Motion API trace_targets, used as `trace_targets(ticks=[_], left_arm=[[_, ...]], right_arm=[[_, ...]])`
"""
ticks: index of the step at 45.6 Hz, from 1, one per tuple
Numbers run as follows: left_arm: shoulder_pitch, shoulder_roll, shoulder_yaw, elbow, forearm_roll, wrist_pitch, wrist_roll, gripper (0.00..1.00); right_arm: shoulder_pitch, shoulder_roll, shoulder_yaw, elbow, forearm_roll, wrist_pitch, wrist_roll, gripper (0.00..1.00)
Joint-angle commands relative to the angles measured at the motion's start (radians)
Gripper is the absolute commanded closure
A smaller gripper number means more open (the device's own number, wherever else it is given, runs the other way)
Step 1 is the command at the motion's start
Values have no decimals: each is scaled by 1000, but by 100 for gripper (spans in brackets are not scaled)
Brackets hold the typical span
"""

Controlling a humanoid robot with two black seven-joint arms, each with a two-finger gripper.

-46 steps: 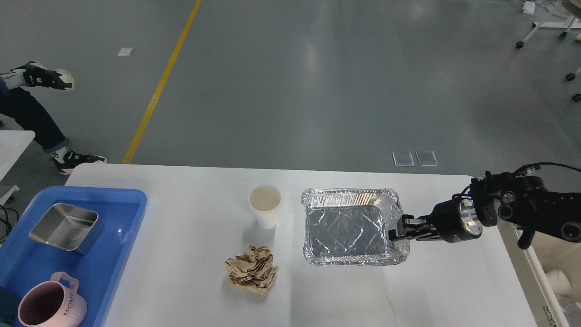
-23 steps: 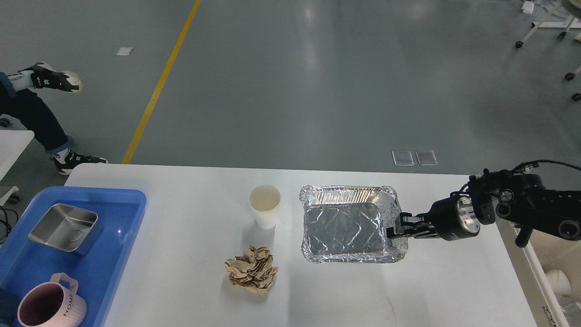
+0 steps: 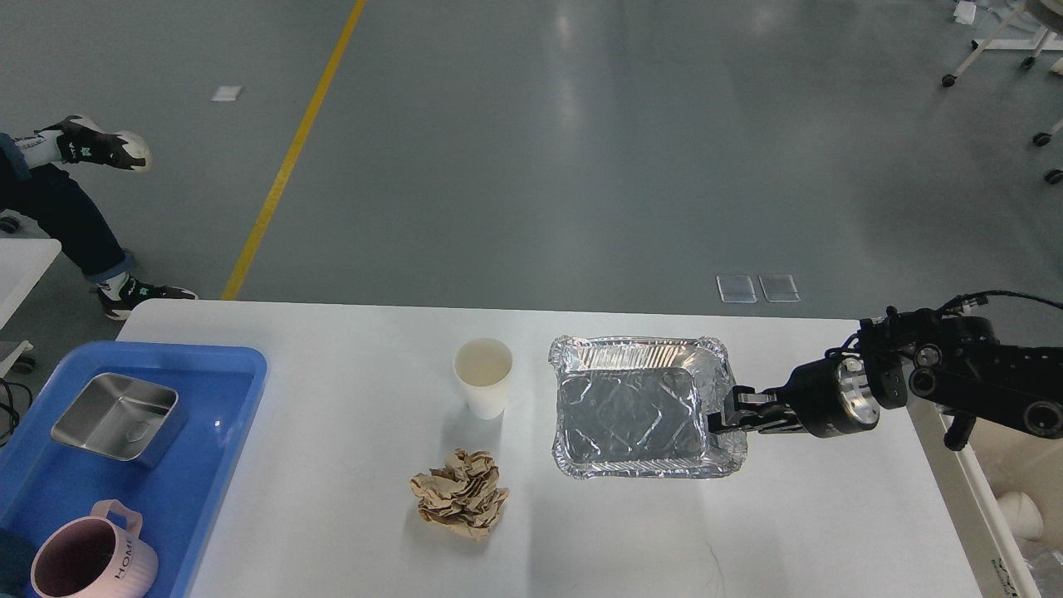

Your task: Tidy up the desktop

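a: why is our right claw (image 3: 721, 419) at the foil tray's (image 3: 635, 409) right rim?

b: it's pinched closed on that rim, so we can likely carry it to the cream bin (image 3: 1009, 490) off the white table's (image 3: 349, 465) right edge.

a: and the left claw?

b: not visible; paper cup (image 3: 483, 376) and crumpled paper (image 3: 460, 492) wait mid-table.

White desktop (image 3: 332, 515) bears blue tray (image 3: 241, 374), paper cup (image 3: 483, 378), crumpled paper (image 3: 461, 492) — foil pan (image 3: 635, 411) held above it.

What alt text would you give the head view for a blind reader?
The robot's right pincer grips the edge of a foil tray above a white desktop, beside a paper cup and crumpled paper.
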Motion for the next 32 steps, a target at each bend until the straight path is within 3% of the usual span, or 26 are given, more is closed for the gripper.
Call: trace_targets(ticks=[1,6,12,24,32], left_arm=[[-11,-65,-31,-97,28,77,78,2],[-87,-206,-74,-169,141,111,229,2],[-241,-407,-58,-165,313,105,327,2],[-380,-642,-10,-162,462,103,387,2],[-515,-766,108,-124,529,109,390,2]], right_arm=[[-3,-4,1,0,0,-2,0,100],[-6,-6,3,0,0,-2,0,100],[-12,-7,3,2,0,-11,0,100],[-18,-13,3,3,0,-14,0,100],[-24,-13,4,3,0,-15,0,100]])
